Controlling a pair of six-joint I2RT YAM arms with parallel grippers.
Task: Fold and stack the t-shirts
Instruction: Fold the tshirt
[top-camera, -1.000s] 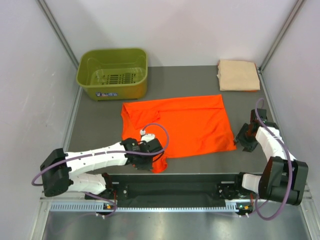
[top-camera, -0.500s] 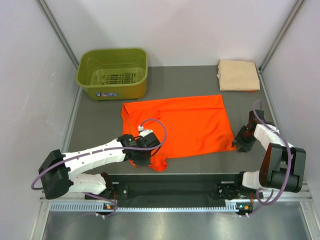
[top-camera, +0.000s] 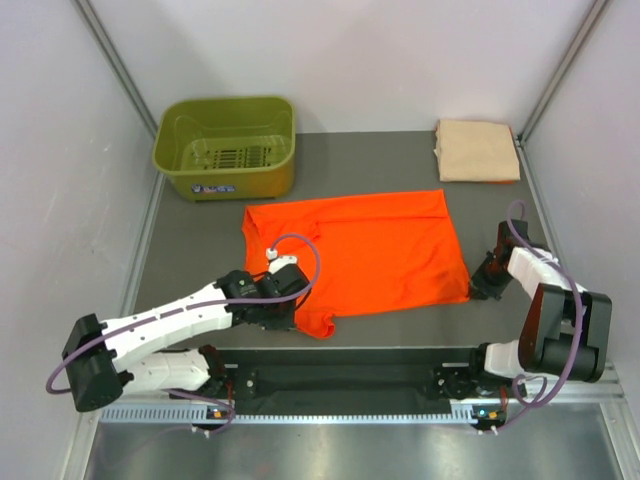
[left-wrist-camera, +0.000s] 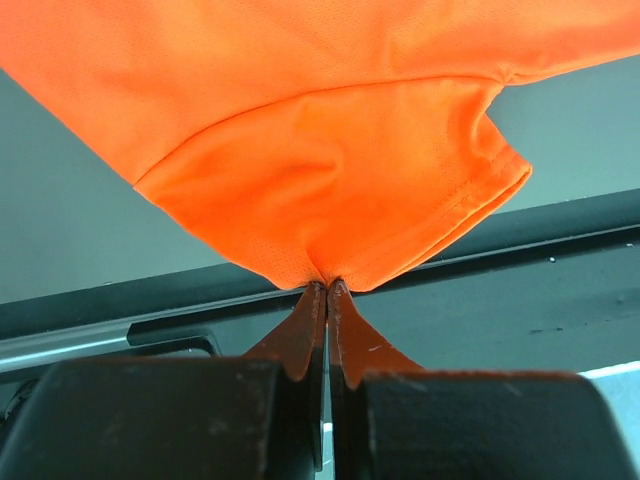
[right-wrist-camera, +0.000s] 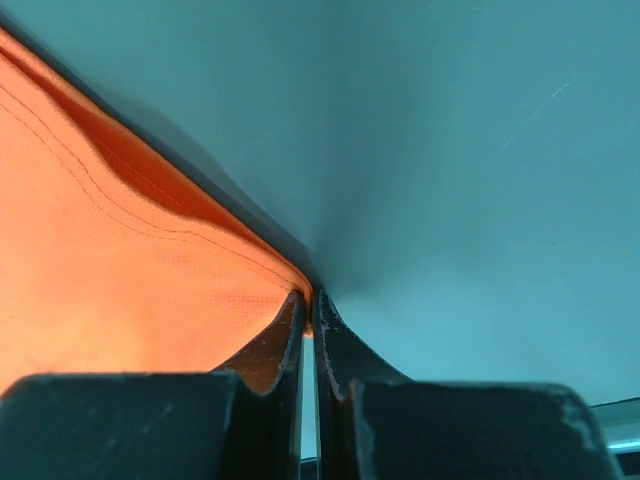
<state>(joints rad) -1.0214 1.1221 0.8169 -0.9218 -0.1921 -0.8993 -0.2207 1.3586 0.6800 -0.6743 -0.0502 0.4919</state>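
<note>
In the top external view the olive-green basket (top-camera: 226, 176) stands at the upper left of the frame on the grey table (top-camera: 195, 240), its slotted floor in full sight and a small label (top-camera: 216, 187) on its near wall; both shirts lie on the table outside it. The pale peach t-shirt (top-camera: 478, 150) lies as a folded square at the upper right, well apart from the basket. The orange t-shirt (top-camera: 365, 250) is spread flat mid-frame. The left gripper (top-camera: 298, 316) sits at its lower left corner and the right gripper (top-camera: 477, 291) at its lower right corner. In the left wrist view the left gripper (left-wrist-camera: 327, 286) has its jaws pressed together on a puckered bunch of orange t-shirt (left-wrist-camera: 330, 190), lifted above a dark rail (left-wrist-camera: 520, 290). In the right wrist view the right gripper (right-wrist-camera: 308, 303) is pinched tight on the hemmed corner of the orange t-shirt (right-wrist-camera: 110, 300), against bare table (right-wrist-camera: 450, 150)
</note>
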